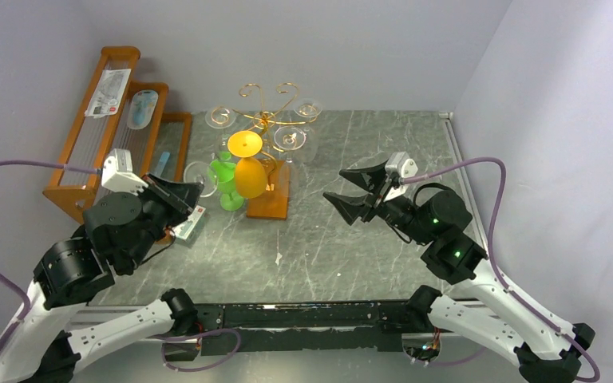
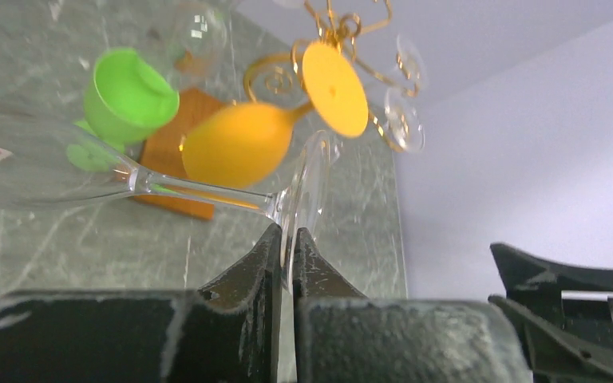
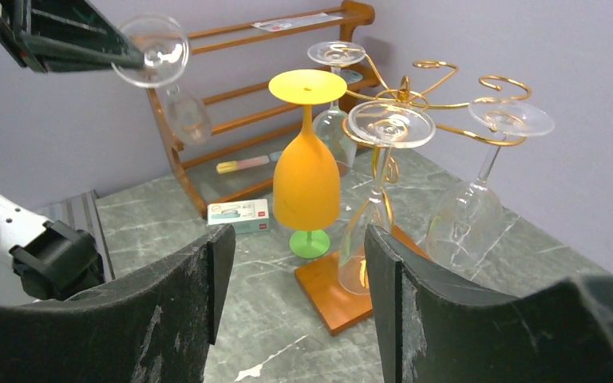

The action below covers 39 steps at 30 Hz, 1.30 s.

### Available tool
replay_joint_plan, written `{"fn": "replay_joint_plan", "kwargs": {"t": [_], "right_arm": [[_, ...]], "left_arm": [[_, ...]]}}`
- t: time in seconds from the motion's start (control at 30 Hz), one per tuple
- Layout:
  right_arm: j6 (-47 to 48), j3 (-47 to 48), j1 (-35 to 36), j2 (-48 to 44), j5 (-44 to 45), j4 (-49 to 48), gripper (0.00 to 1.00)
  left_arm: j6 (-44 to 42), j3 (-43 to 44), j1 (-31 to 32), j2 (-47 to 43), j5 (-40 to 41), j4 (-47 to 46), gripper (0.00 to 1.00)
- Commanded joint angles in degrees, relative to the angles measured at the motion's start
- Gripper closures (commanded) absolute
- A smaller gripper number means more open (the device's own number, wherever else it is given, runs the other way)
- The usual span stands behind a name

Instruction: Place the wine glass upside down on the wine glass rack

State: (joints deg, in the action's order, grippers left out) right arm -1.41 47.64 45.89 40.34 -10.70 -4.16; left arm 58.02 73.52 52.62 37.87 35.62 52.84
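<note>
Left claw (image 2: 286, 236) clamps the foot rim of a clear, long-stemmed wine glass (image 2: 44, 171) hanging upside down; right claw (image 3: 294, 239) gapes, empty, near the gold-wire wine glass rack (image 1: 266, 120).

Orange glass (image 1: 249, 177), green cup (image 1: 223, 171) crowd rack (image 1: 275, 203) left; back hooks open.
</note>
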Motion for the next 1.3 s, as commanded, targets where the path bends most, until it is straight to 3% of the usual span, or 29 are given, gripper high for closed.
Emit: {"fn": "replay_joint_plan", "kwargs": {"t": [0.0,0.3,0.43,0.63,0.83,1.07,1.27], "right_arm": [[-1.3,-0.8,0.2,0.2,2.2,-2.5,0.36],[-1.9,-0.9,0.2,0.7,2.5,-2.9,0.36],[-3.3,-0.3,0.2,1.5,4.1,-3.3,0.37],[-4.7,0.6,0.3,2.5,4.7,-3.4,0.37],[-7.4,-0.1,0.3,2.4,6.6,-4.7,0.37],[-8.0,1.4,0.3,3.1,7.1,-4.5,0.38],[-8.7,1.6,0.3,3.7,6.9,-4.5,0.38]], "left_arm": [[-8.5,4.0,0.3,4.0,9.7,-5.6,0.95],[-17.8,9.1,0.3,13.4,19.3,-21.1,0.95],[-25.9,8.4,0.3,15.8,23.6,-33.4,0.95],[-34.6,13.9,-0.6,23.6,24.6,-43.0,0.95],[-32.5,20.9,-7.9,29.8,14.5,-41.9,0.95],[-22.4,25.0,-28.0,38.0,-13.7,-38.5,0.95],[-18.6,26.8,-36.0,44.2,-33.4,-40.4,0.95]]}}
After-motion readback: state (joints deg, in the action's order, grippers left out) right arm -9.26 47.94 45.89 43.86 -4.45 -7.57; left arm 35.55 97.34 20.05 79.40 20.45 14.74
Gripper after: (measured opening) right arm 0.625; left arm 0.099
